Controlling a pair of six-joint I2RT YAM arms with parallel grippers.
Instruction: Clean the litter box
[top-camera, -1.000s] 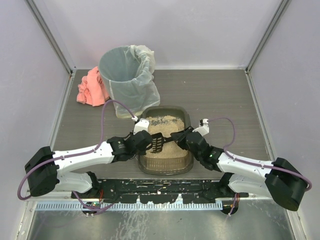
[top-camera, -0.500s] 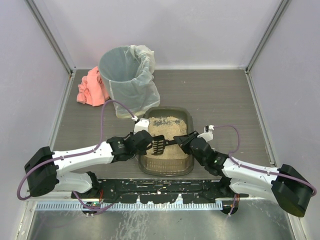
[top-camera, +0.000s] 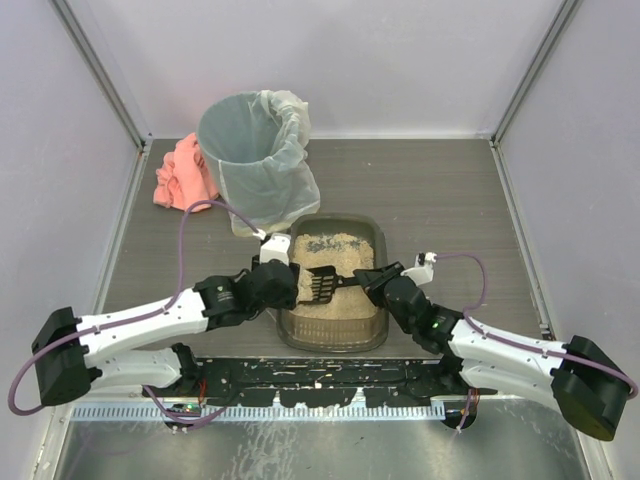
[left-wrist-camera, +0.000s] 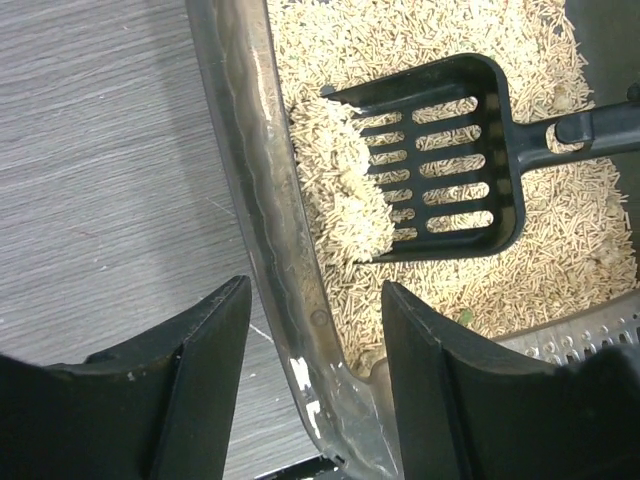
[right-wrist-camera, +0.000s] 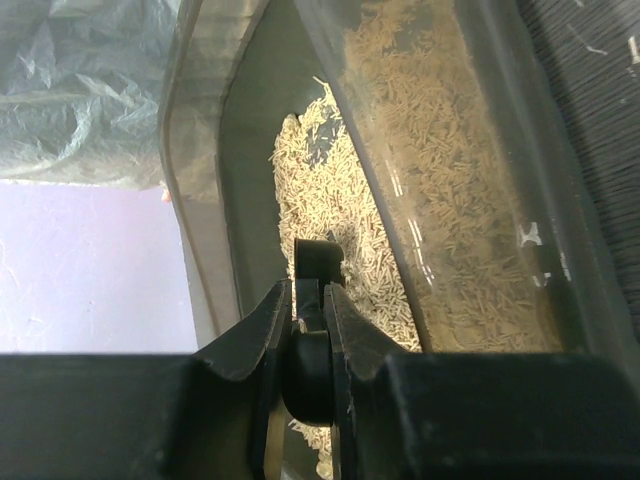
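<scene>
Mid-scoop at the litter box (top-camera: 379, 243), which sits on the table (top-camera: 440, 190) just toward 6 o'clock of centre, between the two arms; the right gripper (right-wrist-camera: 307, 290) pinches the end of the black slotted scoop (left-wrist-camera: 408, 170) by its thin handle, while the left gripper (left-wrist-camera: 315, 290) straddles the tray's 9 o'clock rim with fingers spread, daylight on either side of the wall. The risk looks plain: the pellets on the scoop are heaped against its one edge beside that rim, so a slight roll of the handle in so narrow a grip could tip them over the wall onto the table; with nothing clamping the tray, a hard push of the scoop may also slide it. The box holds beige pellet litter (left-wrist-camera: 560, 270), spread over its floor; the scoop holds a small mound of the same. At 11 o'clock of the box stands the round grey bin (top-camera: 262, 185) with its clear liner (top-camera: 290, 110); nothing can be made out inside it; a pink cloth (top-camera: 182, 175) lies at its 9 o'clock.
</scene>
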